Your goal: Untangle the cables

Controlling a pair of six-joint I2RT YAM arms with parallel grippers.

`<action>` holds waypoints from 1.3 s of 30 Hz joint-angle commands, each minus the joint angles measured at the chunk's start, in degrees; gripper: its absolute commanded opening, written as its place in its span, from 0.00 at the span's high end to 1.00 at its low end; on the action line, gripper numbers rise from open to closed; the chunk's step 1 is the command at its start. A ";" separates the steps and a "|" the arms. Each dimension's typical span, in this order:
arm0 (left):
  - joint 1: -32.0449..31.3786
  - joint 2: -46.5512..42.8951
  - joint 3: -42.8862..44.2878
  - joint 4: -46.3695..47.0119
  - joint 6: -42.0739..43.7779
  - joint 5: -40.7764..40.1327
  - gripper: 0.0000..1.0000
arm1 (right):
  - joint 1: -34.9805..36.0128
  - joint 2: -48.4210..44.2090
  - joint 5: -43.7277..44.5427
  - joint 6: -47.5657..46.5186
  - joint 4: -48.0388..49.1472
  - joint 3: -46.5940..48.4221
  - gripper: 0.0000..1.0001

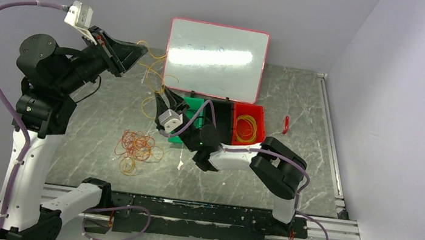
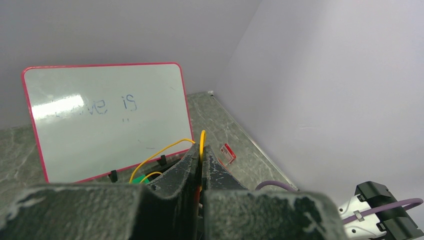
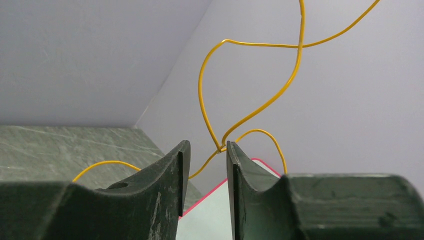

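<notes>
My left gripper [image 1: 140,52] is raised at the back left, in front of the whiteboard's left edge. It is shut on a yellow cable [image 2: 202,139] that sticks up between its jaws [image 2: 202,150]. Thin yellow loops [image 1: 154,77] hang from it down to my right gripper [image 1: 159,97], which points up at them. In the right wrist view the right gripper [image 3: 207,150] stands open, and a crossing of two yellow strands [image 3: 220,148] sits at its fingertips, against the right-hand finger [image 3: 235,160]. A tangle of orange-red cables [image 1: 136,145] lies on the table.
A red-framed whiteboard [image 1: 215,59] stands at the back. The red bin [image 1: 259,116] holds a yellow loop [image 1: 246,128]; a green bin [image 1: 195,102] beside it is partly hidden by the right arm. A small red object [image 1: 286,124] lies to the right.
</notes>
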 commanded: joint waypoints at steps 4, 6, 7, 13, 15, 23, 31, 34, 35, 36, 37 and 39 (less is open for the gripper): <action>-0.51 -0.74 0.16 1.69 -1.02 -0.52 0.93 | -0.16 -1.25 0.45 -0.48 4.67 1.06 0.66; -0.51 -0.78 0.12 1.69 -1.02 -0.62 0.93 | -0.15 -1.43 0.45 -0.60 4.73 0.98 0.66; -0.51 -0.84 0.16 1.70 -1.02 -0.63 0.93 | -0.16 -1.51 0.48 -0.58 4.74 0.98 0.66; -0.51 -0.76 -0.13 1.78 -1.02 -0.52 0.93 | -0.04 -1.70 -0.06 -0.73 4.33 1.56 0.66; -0.51 -0.85 -0.35 1.78 -1.01 -0.61 0.93 | -0.08 -1.70 -0.21 -0.81 4.26 1.76 0.66; -0.50 -1.21 -1.00 1.82 -1.08 -0.98 0.93 | -0.09 -2.05 -0.41 -0.84 4.20 1.90 0.68; -0.50 -1.15 -1.20 1.91 -1.23 -0.95 0.93 | -0.07 -1.36 -0.42 -0.65 3.83 2.62 0.86; -0.51 -1.27 -1.28 1.71 -1.19 -1.19 0.93 | -0.03 -1.43 -0.58 -0.54 3.89 2.84 0.91; -0.51 -1.31 -1.35 1.63 -1.17 -1.31 0.93 | -0.06 -1.52 -0.64 -0.51 3.83 2.83 0.93; -0.51 -1.38 -1.42 1.51 -1.15 -1.45 0.93 | -0.08 -1.63 -0.61 -0.53 3.89 2.82 0.94; -0.51 -1.35 -1.52 1.33 -1.09 -1.69 0.93 | -0.09 -1.82 -0.48 -0.52 3.93 2.68 0.96; -0.51 -1.27 -1.51 0.47 -0.83 -2.81 0.93 | -0.08 -2.20 0.01 -0.13 4.15 2.20 1.00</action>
